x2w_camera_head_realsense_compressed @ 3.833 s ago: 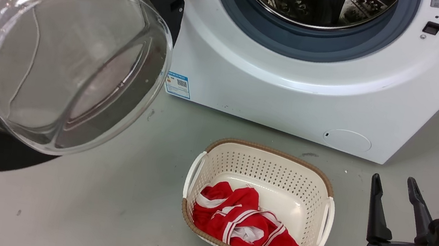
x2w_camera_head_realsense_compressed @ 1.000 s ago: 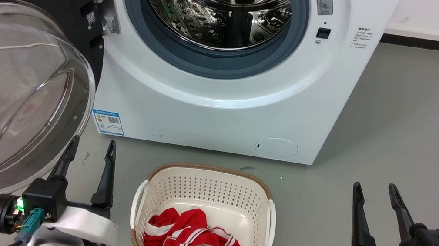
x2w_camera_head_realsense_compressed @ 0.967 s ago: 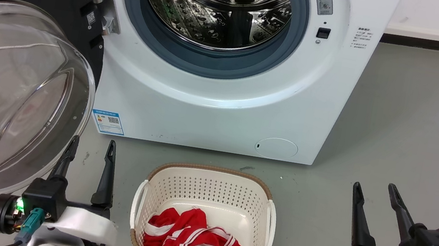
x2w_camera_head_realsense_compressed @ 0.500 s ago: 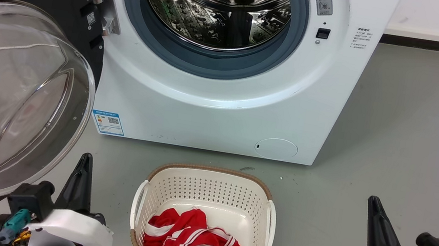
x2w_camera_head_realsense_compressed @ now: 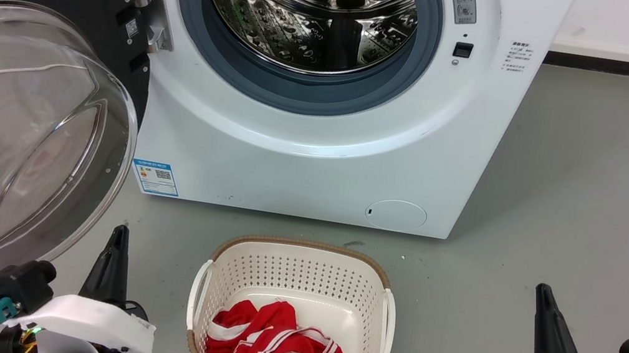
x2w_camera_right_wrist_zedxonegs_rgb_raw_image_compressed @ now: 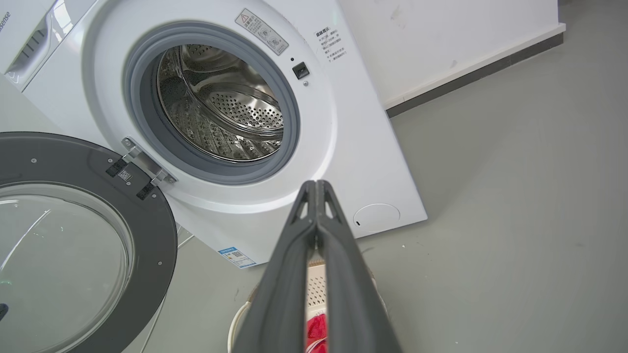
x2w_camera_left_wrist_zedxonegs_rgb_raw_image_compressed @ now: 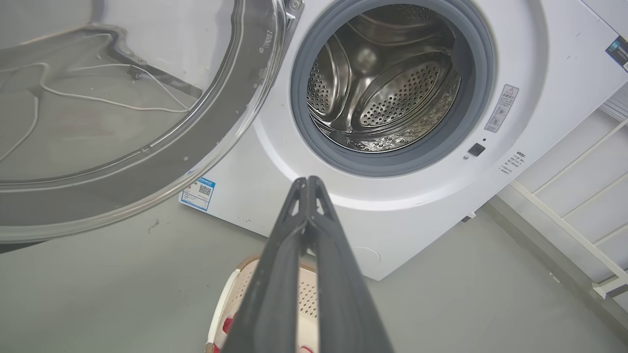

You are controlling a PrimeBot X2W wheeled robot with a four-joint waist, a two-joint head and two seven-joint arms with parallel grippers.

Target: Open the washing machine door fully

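Both grippers have closed since a second ago. Then each showed two fingers spread apart; now the left gripper (x2w_camera_head_realsense_compressed: 117, 237) at the lower left of the head view and the right gripper (x2w_camera_head_realsense_compressed: 545, 301) at the lower right each show as a single dark blade, sitting a little lower in the frame. In the left wrist view the fingers (x2w_camera_left_wrist_zedxonegs_rgb_raw_image_compressed: 274, 284) lie flat against each other to the tip, so the jaws are fully closed and hold nothing. The right wrist view shows the same of the other arm's fingers (x2w_camera_right_wrist_zedxonegs_rgb_raw_image_compressed: 284, 284). Neither gripper touches anything. The door (x2w_camera_head_realsense_compressed: 26, 124) has not shifted in that second. It hangs swung wide on its hinge (x2w_camera_head_realsense_compressed: 149, 5) across the left of the head view, with its black ring and bulging glass bowl turned out toward the room, well clear of the opening. The machine (x2w_camera_head_realsense_compressed: 306, 150) stands across the top centre, and its steel drum (x2w_camera_head_realsense_compressed: 322, 7) shows inside the grey gasket (x2w_camera_head_realsense_compressed: 302, 95). A blue label (x2w_camera_head_realsense_compressed: 155, 176) sits at its lower left corner and a round flap (x2w_camera_head_realsense_compressed: 396, 213) low toward the right. On the grey floor (x2w_camera_head_realsense_compressed: 586, 213) just in front, at the lower centre between the two grippers, sits a cream basket (x2w_camera_head_realsense_compressed: 304, 244) with a red and white cloth (x2w_camera_head_realsense_compressed: 280, 351) bunched in the bottom.
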